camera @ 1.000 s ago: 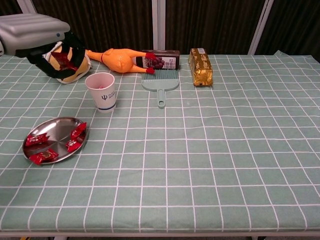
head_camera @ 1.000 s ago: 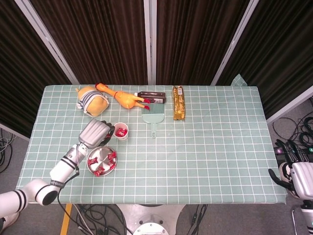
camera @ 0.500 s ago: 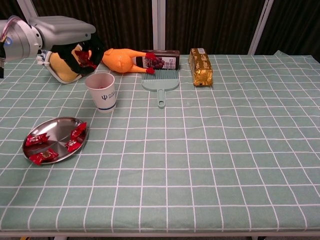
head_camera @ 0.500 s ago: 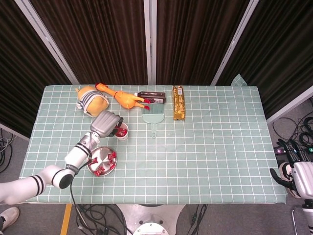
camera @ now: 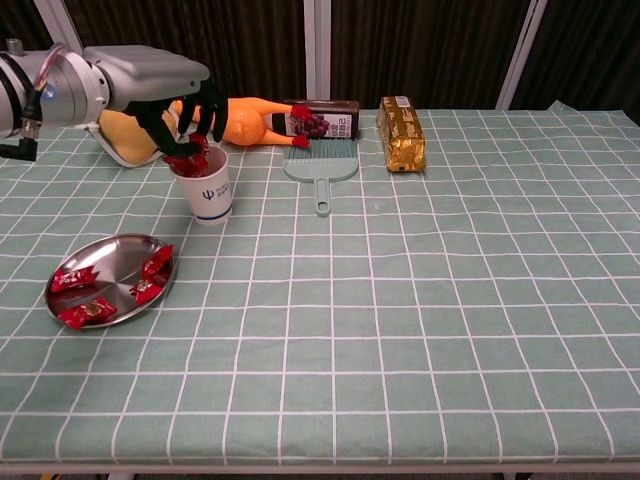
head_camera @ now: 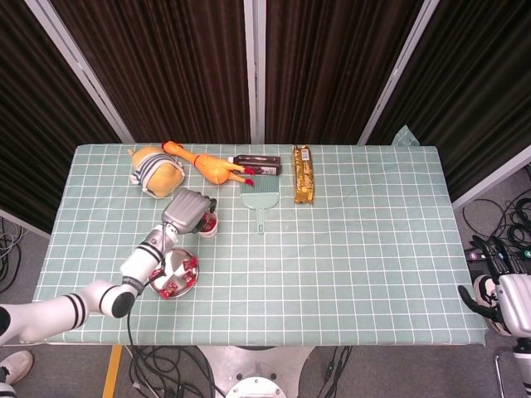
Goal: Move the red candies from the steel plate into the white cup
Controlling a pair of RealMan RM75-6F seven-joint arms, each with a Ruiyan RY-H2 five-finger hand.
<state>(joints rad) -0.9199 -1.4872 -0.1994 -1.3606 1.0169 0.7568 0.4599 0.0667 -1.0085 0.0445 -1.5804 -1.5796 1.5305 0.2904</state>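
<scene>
My left hand (camera: 185, 115) hangs over the mouth of the white paper cup (camera: 205, 187), and my dark fingers (camera: 212, 112) curl downward, pinching a red wrapped candy (camera: 188, 152) right at the cup's rim. The head view shows the same hand (head_camera: 188, 211) covering most of that cup (head_camera: 207, 227), with a bit of red showing inside it. The cup stands upright, with a small blue mark on its side.

Below my fingers and nearer to me sits the shallow round steel plate (camera: 112, 256), well apart from the cup. Four red candies (camera: 154, 263) lie in it, shiny crimped wrappers, spread along its edges, the middle bare and bright.

Just behind my fingers lie a yellow rubber chicken (camera: 243, 121) and a yellow striped plush toy (camera: 128, 141). Further right of them are a dark box with a grape picture (camera: 322, 118), a pale green dustpan brush (camera: 321, 163) and a gold foil packet (camera: 401, 133).

My right hand (head_camera: 498, 302) hangs off the table's corner; I cannot tell how its fingers lie.
</scene>
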